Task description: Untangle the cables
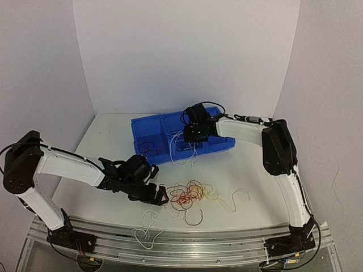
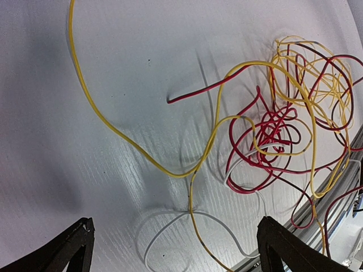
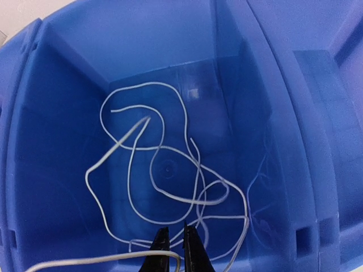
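Cables were being sorted: a white cable was pinched by the right claw inside the bin, where release was judged due; the left claw was spread wide.

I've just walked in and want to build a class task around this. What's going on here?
Two robot arms are untangling cables. The right gripper is over a blue bin compartment, apparently closed on a white cable, with more white loops lying inside. The left gripper hangs open above the table, near a red, yellow and white knot of cables not yet separated.
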Motion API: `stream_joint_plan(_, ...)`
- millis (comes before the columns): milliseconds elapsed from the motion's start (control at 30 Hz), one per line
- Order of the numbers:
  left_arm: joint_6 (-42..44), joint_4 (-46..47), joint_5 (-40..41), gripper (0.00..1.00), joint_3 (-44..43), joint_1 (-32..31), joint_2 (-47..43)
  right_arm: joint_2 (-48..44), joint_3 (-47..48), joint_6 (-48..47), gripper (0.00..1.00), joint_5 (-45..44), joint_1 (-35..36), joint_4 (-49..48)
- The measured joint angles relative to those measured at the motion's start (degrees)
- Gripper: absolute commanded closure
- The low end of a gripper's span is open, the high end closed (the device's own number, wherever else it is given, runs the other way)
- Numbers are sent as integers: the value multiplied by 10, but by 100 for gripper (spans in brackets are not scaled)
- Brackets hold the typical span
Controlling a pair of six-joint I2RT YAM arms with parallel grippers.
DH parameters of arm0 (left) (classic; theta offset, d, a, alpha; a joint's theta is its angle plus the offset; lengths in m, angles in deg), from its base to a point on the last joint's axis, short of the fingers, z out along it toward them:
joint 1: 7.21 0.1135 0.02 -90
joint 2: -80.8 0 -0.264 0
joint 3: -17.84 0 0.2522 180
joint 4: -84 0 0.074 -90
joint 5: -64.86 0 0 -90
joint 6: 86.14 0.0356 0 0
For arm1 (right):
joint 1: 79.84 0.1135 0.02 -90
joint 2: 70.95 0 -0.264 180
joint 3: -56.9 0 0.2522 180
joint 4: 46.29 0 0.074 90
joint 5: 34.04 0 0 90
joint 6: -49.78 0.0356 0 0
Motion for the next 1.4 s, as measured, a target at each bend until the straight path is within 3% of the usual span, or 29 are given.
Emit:
stream_joint_plan(233, -3, 0, 0, 0, 0, 0, 0, 11, 51, 3, 75, 7, 0, 19)
stream_joint_plan(433, -4, 0, 0, 0, 0, 0, -5, -44, 7, -21, 47, 32, 4, 35)
stream_joint_plan(500, -5, 0, 0, 0, 0, 0, -8, -91, -33, -40, 44, 37, 10, 41)
stream_joint_plan(700, -8, 0, 1, 0, 3, 0, -22, -226, -148, -97, 43, 34, 44, 45)
stream_joint_plan(800, -13, 0, 1, 0, 12, 0, -32, -247, -176, -145, 43, 39, 74, 42)
stream_joint_plan(1067, -33, -5, 2, 0, 37, 0, -38, -160, -191, -203, 51, 49, 148, 43)
stream_joint_plan(1233, -46, -5, 3, 0, 46, -1, -45, -71, -162, -220, 52, 26, 150, 36)
stream_joint_plan(1400, -50, -4, 5, 0, 46, -2, -47, -41, -160, -226, 52, -21, 145, 3)
